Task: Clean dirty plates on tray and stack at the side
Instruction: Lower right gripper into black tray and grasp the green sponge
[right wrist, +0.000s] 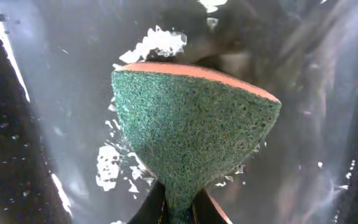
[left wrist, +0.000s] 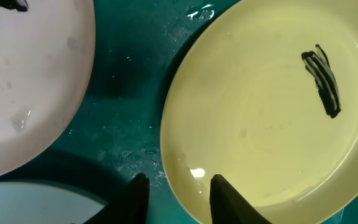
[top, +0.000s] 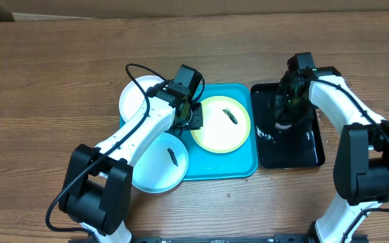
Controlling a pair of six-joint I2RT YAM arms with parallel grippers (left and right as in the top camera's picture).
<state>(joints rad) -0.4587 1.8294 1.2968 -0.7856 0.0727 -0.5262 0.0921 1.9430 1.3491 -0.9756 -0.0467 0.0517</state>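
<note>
On table (top: 46,81) centre: turquoise tray (top: 238,169), long side running left to right. Yellow-green plate (top: 215,131) lies flat on its right half; dark smear (top: 229,115) on the plate's far-right part.

White plate (top: 137,98) at the tray's far-left corner, overhanging the rim onto the table. Pale blue plate (top: 154,169) at the near-left corner, also overhanging, with a dark smear (top: 172,156) toward its right side. All three plates lie apart and unstacked.

Left gripper (top: 194,119) is over the tray at the left rim of the yellow-green plate. Left wrist view: fingers (left wrist: 229,202) apart, one over the plate's inner face, the other over wet tray floor, rim between them. Jaws parted; no pinch on the rim visible.

Right of the turquoise tray, just beside it: black tray (top: 302,152), glossy and wet, with white foam flecks. Right gripper (top: 283,116) hangs above its middle. Right wrist view: jaws clamped on the sponge (right wrist: 191,143), green scouring face toward the camera, orange body behind, squeezed narrow at the fingertips.
</note>
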